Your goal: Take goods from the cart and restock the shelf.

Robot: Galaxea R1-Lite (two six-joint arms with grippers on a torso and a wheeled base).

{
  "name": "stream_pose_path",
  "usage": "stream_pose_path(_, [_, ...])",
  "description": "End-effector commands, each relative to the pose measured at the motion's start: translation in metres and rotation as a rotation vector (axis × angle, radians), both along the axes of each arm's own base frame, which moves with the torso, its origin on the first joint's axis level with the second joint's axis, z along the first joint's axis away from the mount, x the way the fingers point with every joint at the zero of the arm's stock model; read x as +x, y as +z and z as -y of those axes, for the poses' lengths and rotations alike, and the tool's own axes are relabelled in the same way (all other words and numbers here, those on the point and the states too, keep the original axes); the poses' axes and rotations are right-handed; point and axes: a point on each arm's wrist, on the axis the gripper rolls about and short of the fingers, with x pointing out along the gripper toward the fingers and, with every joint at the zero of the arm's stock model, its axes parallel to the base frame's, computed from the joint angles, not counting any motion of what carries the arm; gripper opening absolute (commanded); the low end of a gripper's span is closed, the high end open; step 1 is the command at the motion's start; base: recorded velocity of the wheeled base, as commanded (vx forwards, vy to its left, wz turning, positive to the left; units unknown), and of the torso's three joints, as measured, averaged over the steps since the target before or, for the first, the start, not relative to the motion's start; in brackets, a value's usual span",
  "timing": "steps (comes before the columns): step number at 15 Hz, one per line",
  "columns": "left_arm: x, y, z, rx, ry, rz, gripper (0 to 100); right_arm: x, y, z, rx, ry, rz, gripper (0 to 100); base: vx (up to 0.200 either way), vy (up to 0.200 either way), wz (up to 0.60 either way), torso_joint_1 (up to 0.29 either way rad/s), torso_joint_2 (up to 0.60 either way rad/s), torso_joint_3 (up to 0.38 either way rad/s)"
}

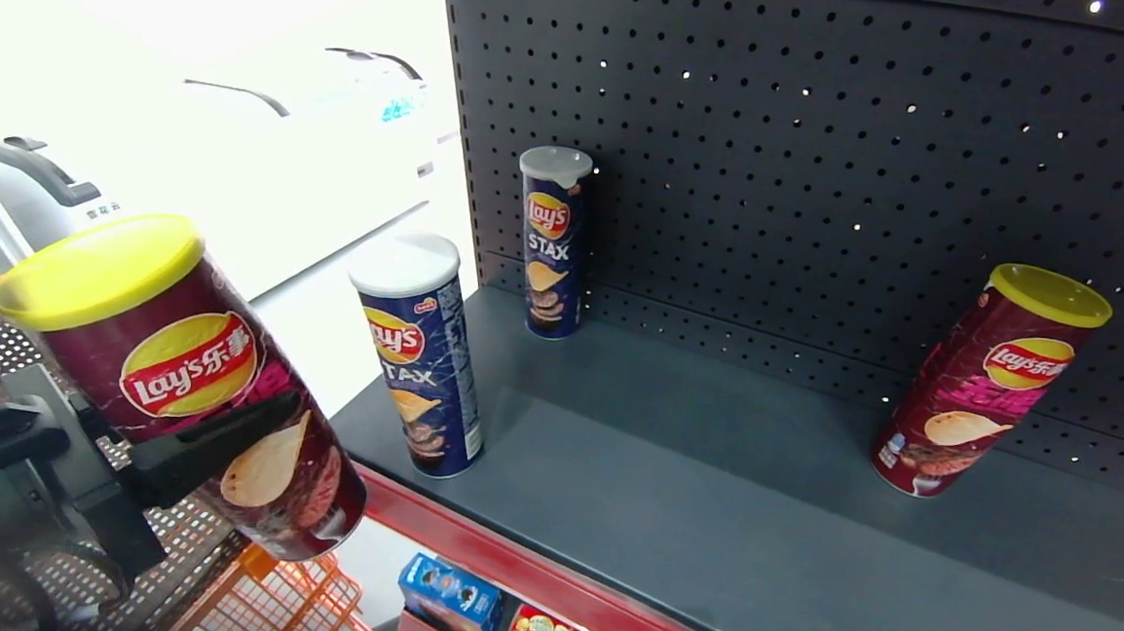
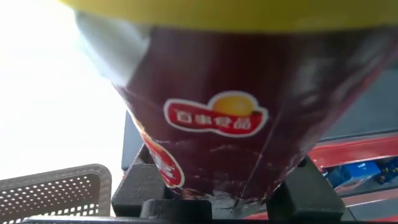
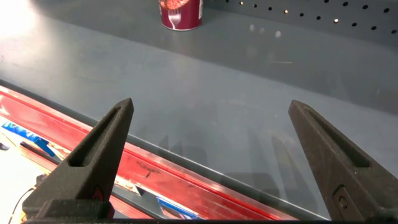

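Note:
A maroon chip can (image 1: pixel 187 380) with a yellow lid hangs tilted at the lower left, off the shelf's left end, with my left gripper (image 1: pixel 223 431) shut on its lower body. In the left wrist view the same can (image 2: pixel 236 112) sits between the black fingers (image 2: pixel 140 186). The grey shelf (image 1: pixel 708 481) carries two blue cans (image 1: pixel 418 355) (image 1: pixel 553 242) on its left part and a second maroon can (image 1: pixel 987 381) at the right, by the pegboard. My right gripper (image 3: pixel 211 137) is open above the shelf's front part, with that maroon can (image 3: pixel 181 12) far beyond it.
The shelf's red front edge (image 1: pixel 527 567) runs diagonally below the board. An orange wire cart (image 1: pixel 282 591) stands under the held can. Boxed goods (image 1: pixel 452 597) lie on a lower shelf. The shelf's middle is bare between the blue cans and the maroon one.

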Motion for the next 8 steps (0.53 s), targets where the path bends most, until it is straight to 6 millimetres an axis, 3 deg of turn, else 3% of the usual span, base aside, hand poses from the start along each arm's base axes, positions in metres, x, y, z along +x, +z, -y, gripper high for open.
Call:
stream_pose_path(1, [-0.003,0.002,0.001,-0.001,-0.015,0.010,0,0.000,0.000,0.000,-0.001,0.000,-0.001,100,0.000,0.000,0.00,0.000,0.00,0.000])
stream_pose_path(5, [-0.008,0.001,0.020,0.001,-0.133,0.006,0,0.000,0.000,0.000,-0.001,0.000,-0.001,100,0.000,0.000,0.00,0.000,0.00,0.000])
stream_pose_path(8, [0.000,0.002,0.037,0.012,-0.213,-0.016,0,0.000,0.000,0.000,-0.001,0.000,-0.001,100,0.000,0.000,0.00,0.000,0.00,0.000])
